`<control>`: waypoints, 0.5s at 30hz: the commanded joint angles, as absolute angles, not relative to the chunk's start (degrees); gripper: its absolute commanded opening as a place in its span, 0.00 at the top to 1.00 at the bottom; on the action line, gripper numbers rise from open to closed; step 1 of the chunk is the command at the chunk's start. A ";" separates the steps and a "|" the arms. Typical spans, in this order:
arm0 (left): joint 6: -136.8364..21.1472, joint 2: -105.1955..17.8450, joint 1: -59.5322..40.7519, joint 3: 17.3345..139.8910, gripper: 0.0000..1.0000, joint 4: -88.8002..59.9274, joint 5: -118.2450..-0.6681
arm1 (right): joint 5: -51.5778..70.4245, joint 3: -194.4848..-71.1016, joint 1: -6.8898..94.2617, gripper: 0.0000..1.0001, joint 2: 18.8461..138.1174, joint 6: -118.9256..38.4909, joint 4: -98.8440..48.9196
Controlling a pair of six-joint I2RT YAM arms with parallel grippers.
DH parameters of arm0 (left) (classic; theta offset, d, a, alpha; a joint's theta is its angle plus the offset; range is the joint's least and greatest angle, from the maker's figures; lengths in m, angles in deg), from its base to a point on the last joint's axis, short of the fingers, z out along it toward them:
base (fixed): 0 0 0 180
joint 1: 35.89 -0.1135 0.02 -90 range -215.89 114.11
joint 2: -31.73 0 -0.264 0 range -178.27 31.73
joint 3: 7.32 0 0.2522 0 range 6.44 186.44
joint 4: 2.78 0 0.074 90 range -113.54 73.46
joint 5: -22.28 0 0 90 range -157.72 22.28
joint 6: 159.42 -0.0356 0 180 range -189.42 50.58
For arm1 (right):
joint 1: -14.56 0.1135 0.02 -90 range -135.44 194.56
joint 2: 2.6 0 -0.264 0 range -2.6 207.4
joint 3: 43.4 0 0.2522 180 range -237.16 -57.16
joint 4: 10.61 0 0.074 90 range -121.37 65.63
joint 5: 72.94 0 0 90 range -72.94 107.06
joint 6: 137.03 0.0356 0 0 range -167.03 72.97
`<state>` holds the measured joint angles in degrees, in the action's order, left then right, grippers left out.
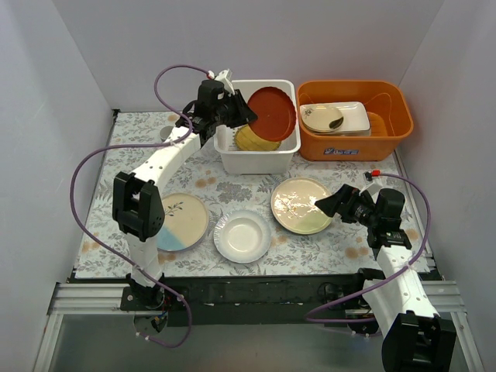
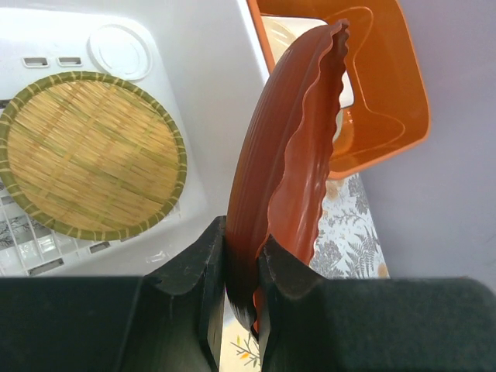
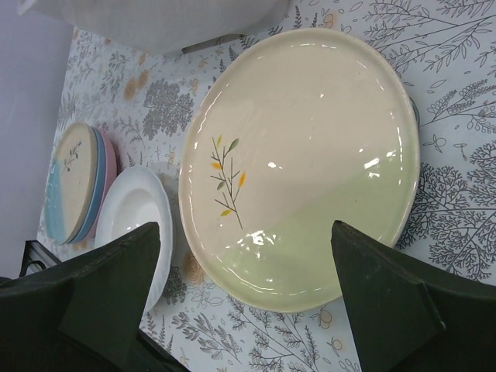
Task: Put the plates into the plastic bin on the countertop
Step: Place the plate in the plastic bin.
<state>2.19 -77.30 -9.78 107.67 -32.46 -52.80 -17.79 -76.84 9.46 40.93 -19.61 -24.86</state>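
Observation:
My left gripper is shut on the rim of a red scalloped plate, held on edge and tilted over the white plastic bin. A woven yellow plate lies flat inside the bin. On the countertop, my right gripper stands open just above the near edge of a cream-and-green plate with a sprig, not touching it. A white plate lies to its left.
A stack of plates, cream-and-light-blue on top of blue and pink, sits at the front left. An orange tub holding a rectangular white dish stands right of the bin.

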 commanded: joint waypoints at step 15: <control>4.76 -81.73 -12.07 115.34 1.00 -33.68 -56.47 | -17.21 -75.97 9.73 0.02 40.82 -20.84 -23.58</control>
